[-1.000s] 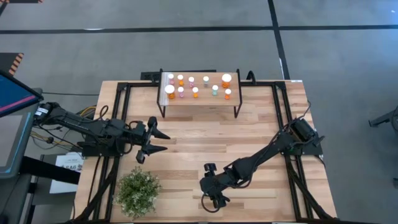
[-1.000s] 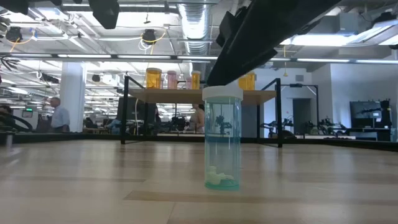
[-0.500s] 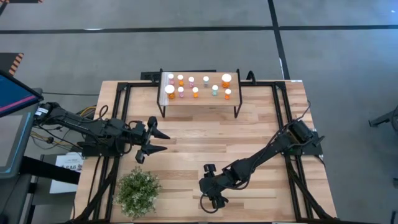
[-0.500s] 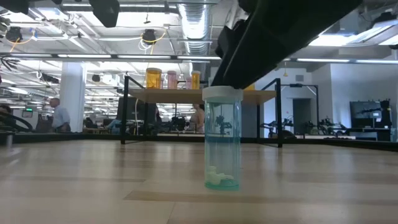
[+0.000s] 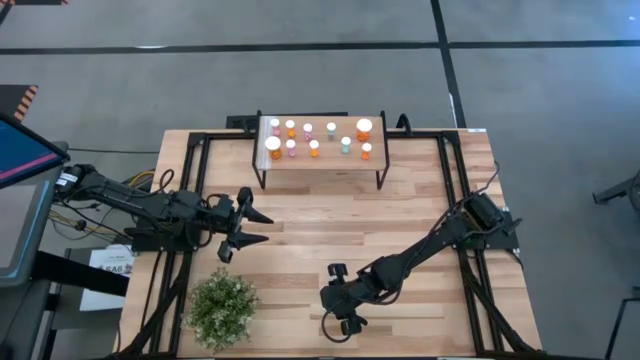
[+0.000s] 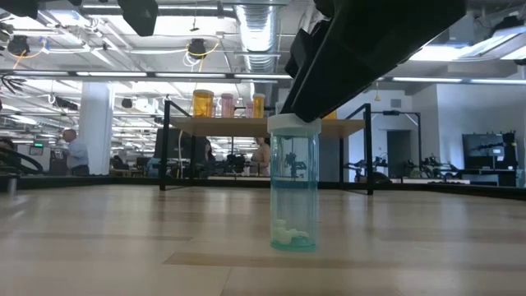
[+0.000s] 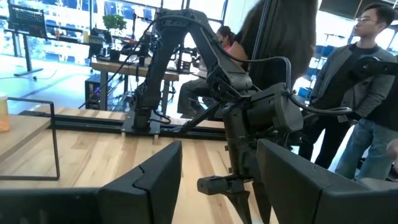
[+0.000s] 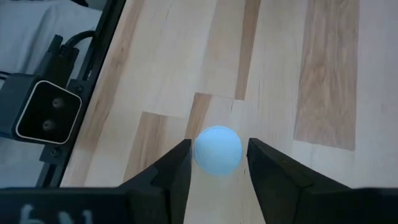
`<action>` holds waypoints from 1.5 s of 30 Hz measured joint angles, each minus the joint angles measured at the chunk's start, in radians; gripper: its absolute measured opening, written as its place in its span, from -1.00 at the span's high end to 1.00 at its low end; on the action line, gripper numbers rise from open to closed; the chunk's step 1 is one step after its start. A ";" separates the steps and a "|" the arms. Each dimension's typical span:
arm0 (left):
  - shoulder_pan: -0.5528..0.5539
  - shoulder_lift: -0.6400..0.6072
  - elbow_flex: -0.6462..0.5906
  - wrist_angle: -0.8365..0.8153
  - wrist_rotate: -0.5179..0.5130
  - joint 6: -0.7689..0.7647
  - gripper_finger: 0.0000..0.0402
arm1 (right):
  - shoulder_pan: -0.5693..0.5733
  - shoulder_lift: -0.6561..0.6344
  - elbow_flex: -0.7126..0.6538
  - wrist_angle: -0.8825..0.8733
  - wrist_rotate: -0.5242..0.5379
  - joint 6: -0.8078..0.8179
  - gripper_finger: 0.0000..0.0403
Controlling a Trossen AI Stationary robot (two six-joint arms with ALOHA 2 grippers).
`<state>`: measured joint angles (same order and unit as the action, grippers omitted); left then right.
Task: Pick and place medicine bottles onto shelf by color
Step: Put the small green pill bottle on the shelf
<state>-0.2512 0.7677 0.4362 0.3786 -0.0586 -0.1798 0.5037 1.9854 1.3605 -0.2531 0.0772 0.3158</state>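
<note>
A teal medicine bottle (image 6: pixel 294 189) with a white cap (image 8: pixel 217 151) stands upright on its base near the table's front edge. My right gripper (image 8: pixel 219 144) slants down over it, closing on the cap. In the high view that gripper (image 5: pixel 344 320) hides the bottle. The shelf (image 5: pixel 322 162) stands at the table's far edge and carries several orange, pink and teal bottles (image 5: pixel 314 147). My left gripper (image 5: pixel 264 227) hangs open over the table's left part, holding nothing. My right gripper has the teal bottle's white cap (image 8: pixel 200 153) between its two fingers (image 8: pixel 179 167), one on each side. The fingers slant down at it from above and from the table's right. The bottle stands upright with its base (image 6: pixel 293 243) on the table.
A green potted plant (image 5: pixel 222 308) stands at the front left. A small camera box (image 8: pixel 47 116) sits at the table's front edge, close to the bottle. People stand beyond the table (image 7: pixel 357 93). Bare wood lies between the bottle and the shelf (image 6: pixel 246 126).
In the low view my right gripper's dark body has come a little lower, down onto the bottle's cap. The bottle stands where it stood, upright.
</note>
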 joint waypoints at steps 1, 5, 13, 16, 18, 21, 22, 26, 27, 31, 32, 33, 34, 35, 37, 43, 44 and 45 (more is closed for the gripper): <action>0.000 0.000 0.000 0.000 0.000 0.000 0.02 | 0.000 0.000 0.000 0.000 0.000 0.001 0.12; 0.000 0.000 0.000 0.000 0.000 0.000 0.02 | 0.000 0.000 0.000 0.000 0.000 0.001 0.13; 0.000 0.000 0.000 0.000 0.000 0.000 0.02 | 0.000 0.000 0.000 0.000 -0.001 -0.002 0.26; 0.000 0.000 0.000 0.000 0.000 0.000 0.02 | 0.000 0.000 0.000 0.000 -0.001 -0.005 0.31; 0.000 0.000 0.000 0.000 0.000 0.000 0.02 | 0.000 0.000 0.000 0.000 -0.001 -0.007 0.33; 0.000 0.000 0.000 -0.002 0.000 0.000 0.02 | 0.000 0.000 0.000 -0.001 -0.001 -0.009 0.33; 0.000 0.000 0.000 -0.003 0.000 0.000 0.02 | 0.000 -0.004 0.000 -0.004 -0.001 -0.009 0.33; 0.000 0.000 0.000 -0.004 0.000 0.000 0.02 | -0.003 -0.015 0.000 -0.017 -0.003 -0.011 0.33; 0.000 0.000 0.000 -0.005 0.000 0.000 0.02 | -0.003 -0.026 0.000 -0.035 -0.003 -0.016 0.34; 0.000 0.000 0.000 -0.005 0.000 0.000 0.02 | -0.018 -0.063 0.010 -0.086 -0.003 -0.034 0.34; 0.000 -0.001 0.000 -0.005 0.000 0.000 0.02 | -0.026 -0.074 0.011 -0.108 -0.003 -0.043 0.34; 0.000 0.000 0.000 -0.006 0.000 0.000 0.02 | -0.034 -0.086 0.012 -0.109 -0.002 -0.055 0.34; 0.000 0.000 0.000 -0.006 0.000 0.000 0.02 | -0.044 -0.102 0.013 -0.118 -0.001 -0.070 0.34; 0.000 -0.001 0.000 -0.005 0.000 0.000 0.02 | -0.055 -0.122 0.013 -0.134 0.000 -0.083 0.34; 0.000 0.000 0.000 -0.007 -0.001 0.000 0.02 | -0.083 -0.166 0.015 -0.153 0.000 -0.114 0.34; 0.000 0.000 0.000 -0.005 -0.001 0.000 0.02 | -0.211 -0.310 0.015 -0.222 0.035 -0.234 0.34; 0.000 0.000 0.000 -0.006 -0.001 0.000 0.02 | -0.240 -0.335 0.015 -0.223 0.039 -0.255 0.34; 0.000 0.000 0.000 -0.006 -0.001 0.000 0.02 | -0.271 -0.357 0.016 -0.222 0.042 -0.275 0.34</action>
<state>-0.2508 0.7673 0.4358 0.3725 -0.0593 -0.1801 0.2324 1.6288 1.3761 -0.4755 0.1188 0.0413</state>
